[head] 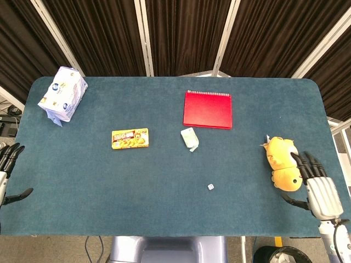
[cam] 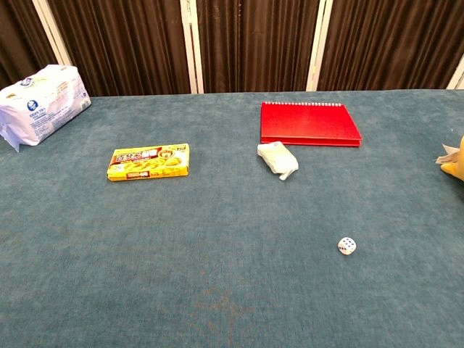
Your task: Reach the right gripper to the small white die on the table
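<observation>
Right hand: fingers spread, holding nothing, tips raised above the table near yellow plush toy.
Die: on table, well apart from right fingertips, toward the left.
Left hand: released, at table's edge.
Red notebook: beyond die.

Table: covered in blue-green felt-like cloth, rounded far corners in the head view. Behind it, dark brown pleated curtain spans the full width, split by white vertical frame bars; in the head view these bars fan outward. Grey floor shows past the table's right edge. Lighting even, diffuse; shadows on the cloth are faint.
</observation>
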Controlling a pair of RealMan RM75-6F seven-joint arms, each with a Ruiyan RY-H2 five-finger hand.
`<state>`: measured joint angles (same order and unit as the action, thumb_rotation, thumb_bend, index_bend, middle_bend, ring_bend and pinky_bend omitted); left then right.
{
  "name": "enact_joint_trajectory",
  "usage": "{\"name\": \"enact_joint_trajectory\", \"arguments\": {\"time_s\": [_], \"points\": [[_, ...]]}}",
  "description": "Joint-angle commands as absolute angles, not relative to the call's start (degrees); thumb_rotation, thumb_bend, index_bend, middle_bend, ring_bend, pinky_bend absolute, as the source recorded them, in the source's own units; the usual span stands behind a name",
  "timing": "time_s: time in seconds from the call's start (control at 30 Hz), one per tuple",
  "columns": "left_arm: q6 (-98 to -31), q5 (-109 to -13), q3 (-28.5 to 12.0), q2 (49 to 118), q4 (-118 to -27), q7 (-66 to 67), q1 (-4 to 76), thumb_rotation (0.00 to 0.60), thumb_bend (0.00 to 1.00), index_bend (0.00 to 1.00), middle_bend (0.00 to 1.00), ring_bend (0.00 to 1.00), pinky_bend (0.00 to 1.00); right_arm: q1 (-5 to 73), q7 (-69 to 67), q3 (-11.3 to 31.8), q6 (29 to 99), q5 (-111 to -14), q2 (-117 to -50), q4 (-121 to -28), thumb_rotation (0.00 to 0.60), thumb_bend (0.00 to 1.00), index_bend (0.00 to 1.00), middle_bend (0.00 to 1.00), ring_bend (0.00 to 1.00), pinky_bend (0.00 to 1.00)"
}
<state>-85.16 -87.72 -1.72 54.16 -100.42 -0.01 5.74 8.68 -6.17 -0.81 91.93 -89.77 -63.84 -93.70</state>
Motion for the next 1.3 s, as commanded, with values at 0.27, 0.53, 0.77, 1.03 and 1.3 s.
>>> {"name": "enact_joint_trajectory", "arguments": {"time_s": [0.27,0.53,0.77,1.03,1.3], "points": [[-85.97,-88.19,-1.46,53.69,-100.77,-0.48,5.14,0.600,0.00,0.00,0.00,0.00,0.00,7.78,-5.73,-0.33,91.26,-90.73,-65.89,-91.23,0.600,0.00,0.00,0.01,0.00,0.00],[-85.50,-87.93,-1.44,54.47,-100.33,0.85,5.27,0.600,0.00,0.00,0.00,0.00,0.00,12.58,-3.23,-2.60,81.63,-95.08,-66.77,-92.83,0.600,0.24,0.00,0.81,0.78,0.94],[-84.13,-86.09,-1.94,55.10,-99.61,1.57,5.78,0.600,0.00,0.00,0.00,0.00,0.00,18.52,5.02,-4.58,65.58,-92.64,-67.41,-96.85,0.600,0.40,0.05,0.87,0.84,1.00],[-83.03,-84.86,-2.20,55.51,-98.97,1.92,6.17,0.600,0.00,0.00,0.00,0.00,0.00,21.19,12.88,-4.16,57.46,-86.75,-70.37,-98.22,0.600,0.40,0.06,0.87,0.85,1.00],[-82.52,-84.59,-2.29,55.96,-99.11,3.06,6.50,0.600,0.00,0.00,0.00,0.00,0.00,22.20,16.10,-4.05,55.29,-84.64,-73.07,-97.31,0.600,0.40,0.06,0.87,0.85,1.00]]}}
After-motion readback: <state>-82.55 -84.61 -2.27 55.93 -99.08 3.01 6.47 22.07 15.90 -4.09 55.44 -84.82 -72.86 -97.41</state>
